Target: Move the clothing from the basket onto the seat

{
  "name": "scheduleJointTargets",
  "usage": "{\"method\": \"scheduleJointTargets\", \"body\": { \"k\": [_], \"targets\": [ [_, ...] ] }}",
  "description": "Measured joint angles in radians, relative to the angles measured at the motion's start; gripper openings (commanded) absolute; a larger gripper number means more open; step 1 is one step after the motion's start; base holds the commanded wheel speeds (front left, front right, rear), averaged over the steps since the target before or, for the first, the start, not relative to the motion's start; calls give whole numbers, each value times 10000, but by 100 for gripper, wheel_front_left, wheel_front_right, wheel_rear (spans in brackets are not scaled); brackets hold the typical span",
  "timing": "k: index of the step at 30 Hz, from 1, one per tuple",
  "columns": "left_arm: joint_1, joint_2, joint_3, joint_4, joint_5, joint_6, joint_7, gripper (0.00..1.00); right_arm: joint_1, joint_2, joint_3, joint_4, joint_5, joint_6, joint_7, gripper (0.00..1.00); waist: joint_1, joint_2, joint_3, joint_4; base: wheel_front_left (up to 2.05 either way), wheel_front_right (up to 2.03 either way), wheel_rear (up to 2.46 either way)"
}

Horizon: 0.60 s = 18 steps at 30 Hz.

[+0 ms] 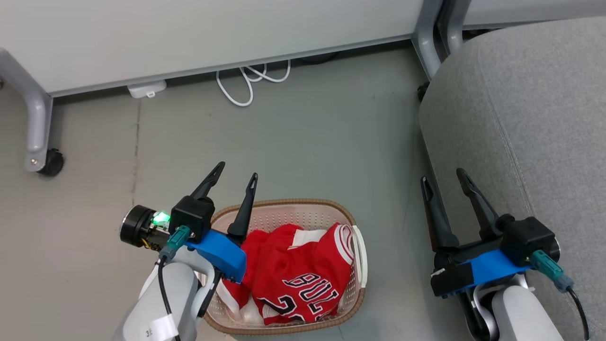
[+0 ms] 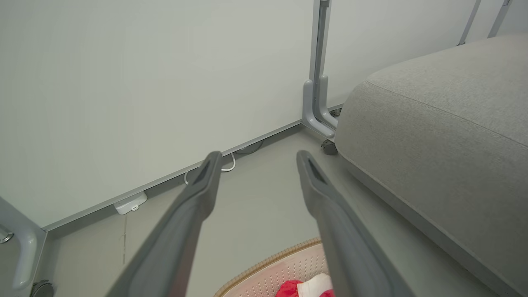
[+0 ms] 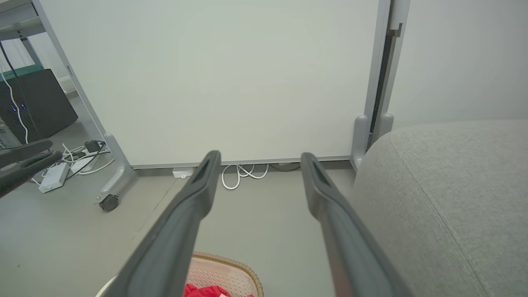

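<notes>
1. Head view: The oval cream-white plastic laundry basket [image 1: 284, 202], rimmed in brown woven-look trim, stands on the grey floor [image 1: 307, 132] just left of the large grey fabric-upholstered sofa seat [image 1: 521, 118]. The soft red jerseys [image 1: 293, 270] with white trim and black-and-white lettering lie heaped inside it, and none lie on the seat. The left tool [image 1: 238, 170] hovers over the basket's left rim, fingers spread and holding nothing. The right tool [image 1: 442, 175] hangs between basket and seat, at the seat's edge, also released and empty.

2. Left wrist view: The left tool [image 2: 259, 154] points past the basket [image 2: 284, 264] at the floor and wall, and a scrap of the jerseys [image 2: 297, 288] shows at the bottom edge. The step in hand looks like the first reach. To do it well, tip the wrist down over the heap's middle and push the fingers deep into a thick fold before closing, so that more than a thin edge is caught.

3. Right wrist view: The right tool [image 3: 260, 155] is spread, with the basket [image 3: 231, 264] low left and the seat [image 3: 445, 185] on the right. Lift the jerseys [image 3: 202, 291] clear of the rim so that the light basket is not dragged, then carry them well onto the seat.
</notes>
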Motion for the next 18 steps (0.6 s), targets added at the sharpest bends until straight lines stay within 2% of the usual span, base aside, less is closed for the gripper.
{"method": "scheduleJointTargets", "body": {
  "k": [10,18],
  "targets": [
    [-1297,451,-1825,1877,-892,0,0,100,-673,-6,12,-284,67,0,0,100,1,0,1349,-495,0,0,0],
    [-2474,522,-3469,3808,-1873,-2,2,100,-1278,-6,31,-500,65,0,0,100,0,0,2605,-745,0,0,0]
  ]
}}
